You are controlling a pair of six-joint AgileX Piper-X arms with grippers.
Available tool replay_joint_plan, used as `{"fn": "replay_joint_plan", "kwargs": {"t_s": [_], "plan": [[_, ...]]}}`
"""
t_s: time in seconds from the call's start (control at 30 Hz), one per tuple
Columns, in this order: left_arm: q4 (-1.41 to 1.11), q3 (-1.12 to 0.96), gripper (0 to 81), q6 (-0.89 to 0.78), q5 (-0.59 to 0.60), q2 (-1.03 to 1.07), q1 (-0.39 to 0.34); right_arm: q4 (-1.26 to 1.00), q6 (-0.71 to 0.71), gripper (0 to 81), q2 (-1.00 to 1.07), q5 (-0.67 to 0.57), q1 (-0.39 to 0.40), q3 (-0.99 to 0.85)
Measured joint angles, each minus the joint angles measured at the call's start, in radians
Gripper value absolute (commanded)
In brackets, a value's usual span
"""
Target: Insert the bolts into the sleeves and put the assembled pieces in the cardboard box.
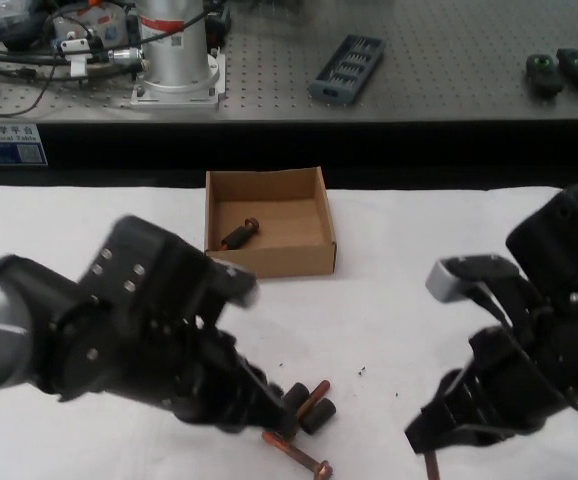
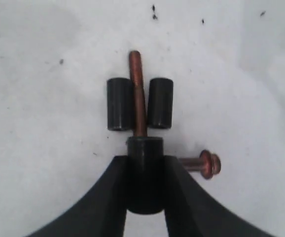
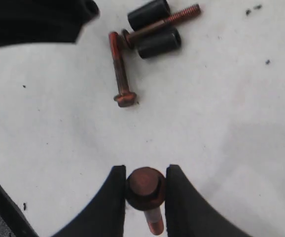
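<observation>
My left gripper (image 2: 146, 160) is shut on a black sleeve (image 2: 145, 185), held just above the white cloth. Right beyond it lie two more black sleeves (image 2: 120, 103) (image 2: 160, 102) with a copper bolt (image 2: 137, 94) between them. A second loose bolt (image 2: 201, 164) lies beside my fingers. My right gripper (image 3: 146, 173) is shut on a copper bolt (image 3: 146, 192), gripped at its head, a short way from that cluster (image 3: 155, 27). The cardboard box (image 1: 269, 260) stands farther back at the centre, with one assembled piece (image 1: 239, 235) in it. In the high view the left gripper (image 1: 274, 405) is at the cluster and the right gripper (image 1: 431, 445) is near the front edge.
A white cloth (image 1: 389, 330) covers the table. Behind it is a perforated metal bench carrying a silver post (image 1: 174, 50), cables, a blue-grey rack (image 1: 347, 65) and two black-green parts (image 1: 562, 70). Small dark specks dot the cloth.
</observation>
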Motion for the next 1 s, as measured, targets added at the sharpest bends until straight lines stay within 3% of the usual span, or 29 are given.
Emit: {"fn": "replay_joint_plan", "kwargs": {"t_s": [0.13, 0.37, 0.63, 1.0], "plan": [[-0.003, 0.000, 6.5, -0.150, 0.012, -0.067, 0.029, 0.004, 0.033, 11.5, 0.000, 0.052, 0.000, 0.009], [-0.008, 0.000, 6.5, -0.315, 0.017, -0.192, 0.034, 0.011, 0.100, 25.5, 0.000, 0.123, 0.000, 0.009], [-0.030, 0.000, 6.5, -0.423, 0.012, -0.368, 0.036, 0.037, 0.128, 25.3, 0.088, 0.160, 0.000, 0.009], [-0.030, 0.000, 6.5, -0.433, 0.010, -0.512, 0.036, -0.038, 0.179, 25.3, 0.193, 0.187, 0.000, -0.021]]}}
